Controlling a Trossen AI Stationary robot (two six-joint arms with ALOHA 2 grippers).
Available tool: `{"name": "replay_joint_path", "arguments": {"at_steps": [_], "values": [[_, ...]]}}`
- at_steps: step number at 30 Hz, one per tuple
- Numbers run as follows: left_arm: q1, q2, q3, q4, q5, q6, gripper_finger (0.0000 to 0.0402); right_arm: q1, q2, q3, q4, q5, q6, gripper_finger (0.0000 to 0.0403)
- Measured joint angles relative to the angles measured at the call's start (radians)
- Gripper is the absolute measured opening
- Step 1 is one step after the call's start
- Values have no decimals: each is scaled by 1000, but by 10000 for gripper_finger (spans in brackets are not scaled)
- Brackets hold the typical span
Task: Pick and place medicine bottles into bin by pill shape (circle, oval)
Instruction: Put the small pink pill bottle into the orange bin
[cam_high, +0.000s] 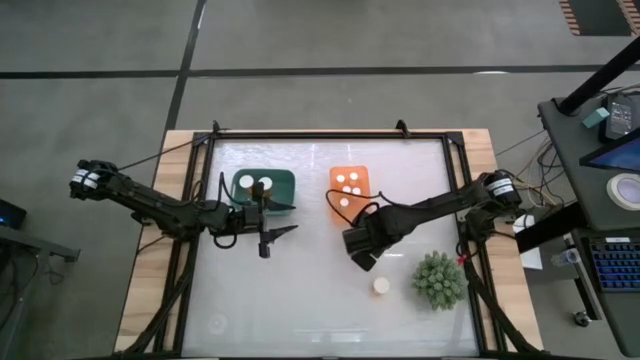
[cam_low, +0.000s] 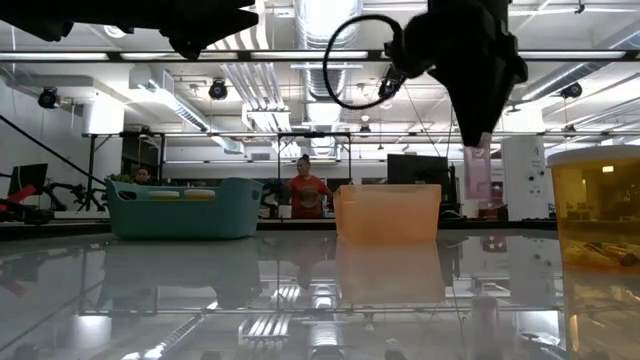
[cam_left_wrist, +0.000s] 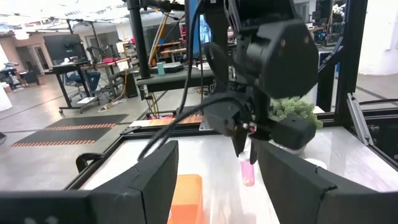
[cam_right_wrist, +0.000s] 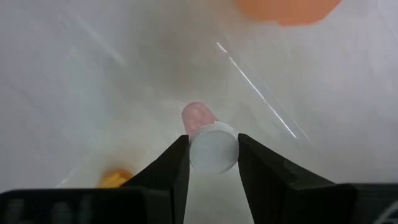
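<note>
In the right claw (cam_right_wrist: 213, 163), pink bottle (cam_right_wrist: 198, 116), white-capped

A white-capped pink bottle (cam_right_wrist: 211, 144) hangs upright, clamped between fingers (cam_right_wrist: 171, 171) above the table.

A: What sits near the table's right front corner?
B: A spiky green plant (cam_high: 440, 279), upright on the glossy white table (cam_high: 300, 320).

A: And beyond the table?
B: A person in a red top (cam_low: 307, 190) stands far back, among desks and dark monitors (cam_low: 415, 168).
</note>
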Motion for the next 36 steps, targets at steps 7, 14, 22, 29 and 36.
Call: {"name": "replay_joint_path", "arguments": {"at_steps": [7, 14, 22, 29, 36], "values": [[0, 0, 0, 0, 0, 0, 205, -33, 0, 72, -45, 1, -51, 115], [0, 0, 0, 0, 0, 0, 205, -97, 0, 118, -46, 0, -137, 113], [0, 0, 0, 0, 0, 0, 205, -194, 0, 161, -60, 2, -245, 113], [0, 0, 0, 0, 0, 3, 205, -273, 4, 165, -52, 53, -332, 113], [0, 0, 0, 0, 0, 18, 205, -317, 36, 163, 0, 56, -402, 113]]}}
